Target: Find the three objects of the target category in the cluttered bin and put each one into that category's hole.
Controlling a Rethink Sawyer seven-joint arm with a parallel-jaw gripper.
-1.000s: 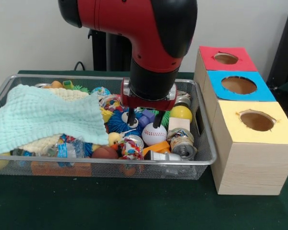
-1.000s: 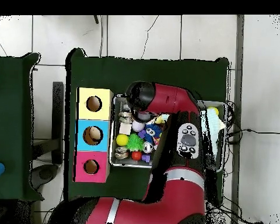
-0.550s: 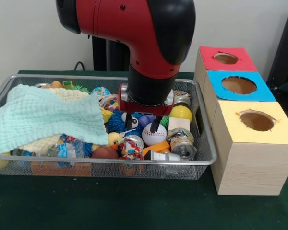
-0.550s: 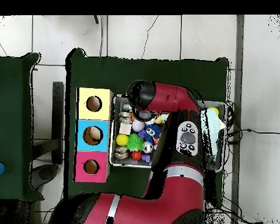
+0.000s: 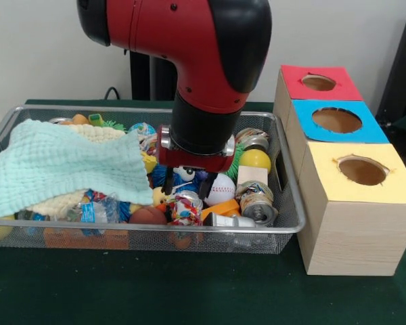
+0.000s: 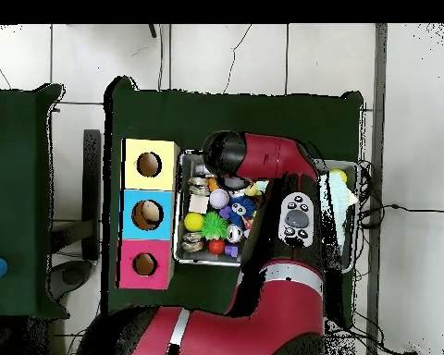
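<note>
Progress: I am seeing nothing that tells me any target has gone in; the red hole (image 5: 319, 82), blue hole (image 5: 337, 120) and yellow hole (image 5: 363, 170) are all showing only dark interiors, so I am judging the search as under way with the three drops left to do.
Category: I am not able to read which kind is wanted from these views.
Bin (image 5: 290, 217): it is sitting on the green counter (image 5: 189, 291) just beside the boxes, crowded with balls, cans and toys, its right part lying under a pale cloth (image 5: 61, 166).
Tool (image 5: 184, 191): I am holding it low over the bin's middle with its two dark fingers spread and nothing between them.
Nearest items: the baseball (image 5: 220, 189) is lying just beside the tool's left finger, a patterned can (image 5: 185, 206) is sitting directly beneath it, and the yellow ball (image 5: 255, 160) is resting nearer the boxes.
Overhead: the arm (image 6: 263, 157) is covering most of the bin there.
</note>
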